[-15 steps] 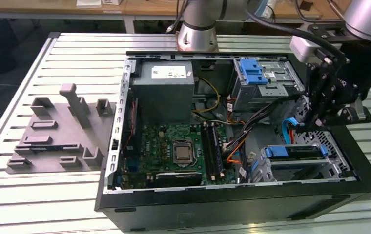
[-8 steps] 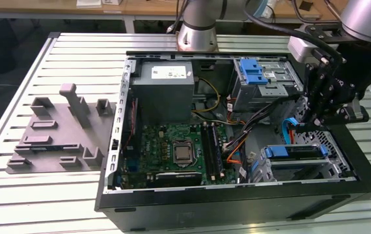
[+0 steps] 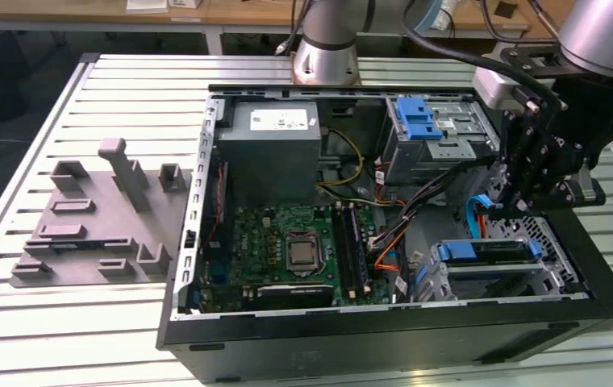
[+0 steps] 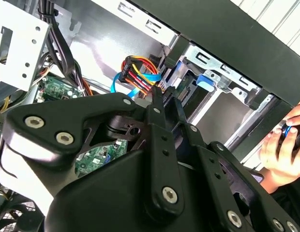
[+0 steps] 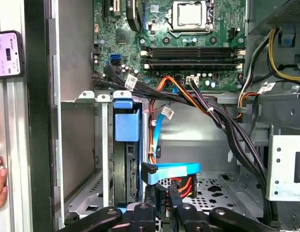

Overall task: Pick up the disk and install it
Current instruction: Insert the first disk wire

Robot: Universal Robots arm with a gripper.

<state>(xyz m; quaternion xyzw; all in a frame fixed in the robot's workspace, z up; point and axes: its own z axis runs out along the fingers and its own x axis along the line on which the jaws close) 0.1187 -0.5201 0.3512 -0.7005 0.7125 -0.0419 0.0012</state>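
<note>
Disk [image 3: 483,251] sits in the lower drive cage [image 3: 552,282] of your open computer case [image 3: 393,330], at the exterior view's right, its blue carrier showing at the cage mouth. In the first wrist view you see that blue carrier [image 5: 126,126] standing on edge in the cage slot, beside a blue flat cable [image 5: 169,172] and orange wires. Your pincer [image 3: 516,203] hangs just above the cage, inside the case; it grasps nothing, and its fingers [image 4: 157,104] look drawn close together, though you cannot tell for sure. Further out lie the motherboard [image 3: 285,246] and the power supply [image 3: 268,149]. A grey holder [image 3: 91,226] rests on the worktop [image 3: 27,145] at the exterior view's left. A person's hand [image 4: 280,145] shows beyond the case wall.
</note>
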